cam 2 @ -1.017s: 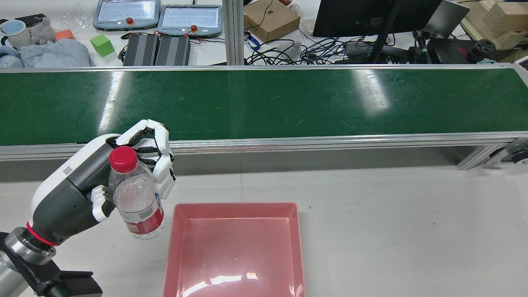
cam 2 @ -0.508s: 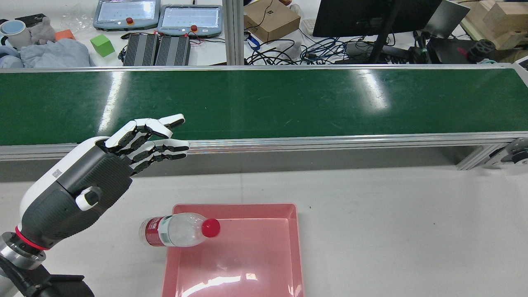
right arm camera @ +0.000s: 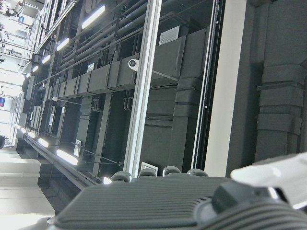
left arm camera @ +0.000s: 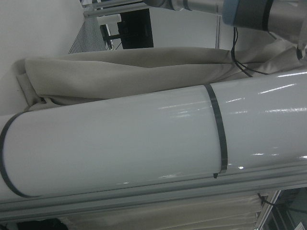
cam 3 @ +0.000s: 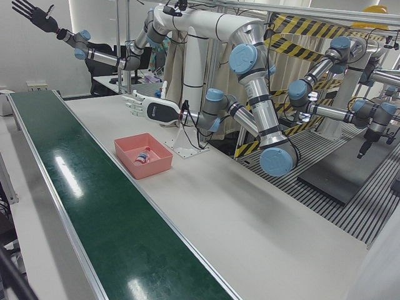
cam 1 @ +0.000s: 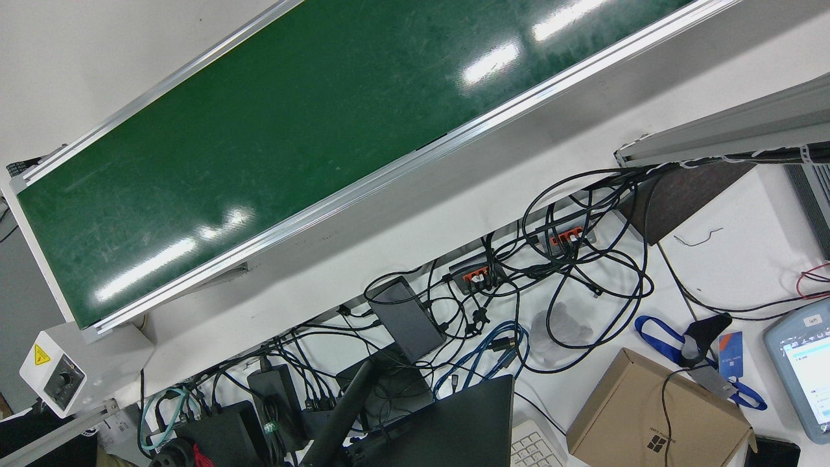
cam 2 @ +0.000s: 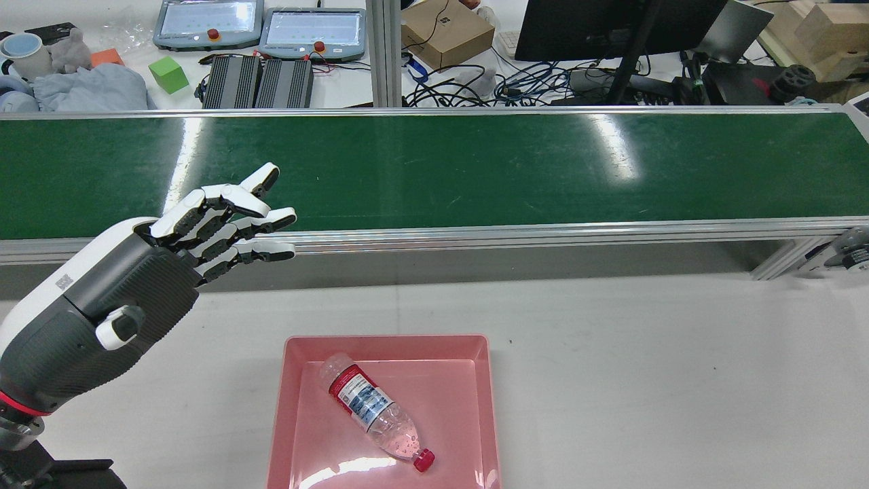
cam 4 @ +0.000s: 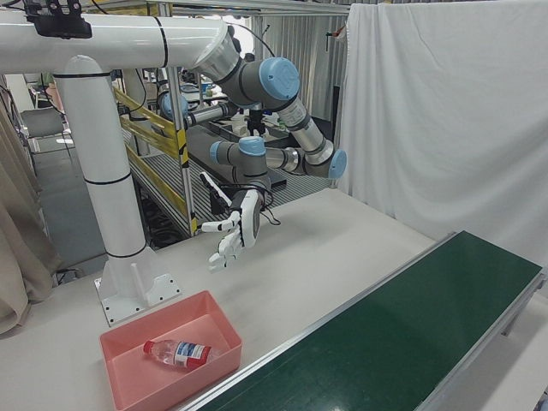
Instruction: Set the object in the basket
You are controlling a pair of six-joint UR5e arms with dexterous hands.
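A clear plastic bottle (cam 2: 372, 411) lies on its side inside the pink basket (cam 2: 288, 414), resting on the floor of it. Its red cap (cam 2: 423, 461) points toward the near right corner in the rear view, its base toward the far left, so it sits on a slant. A red and white label wraps its middle. The basket is a shallow square tray with low walls, sitting flat on the white tabletop (cam 2: 645, 380) just short of the green conveyor belt (cam 2: 475, 170).

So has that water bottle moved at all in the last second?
Yes. The bottle left the left hand beside the pink basket and now lies inside it, cap toward the near edge.
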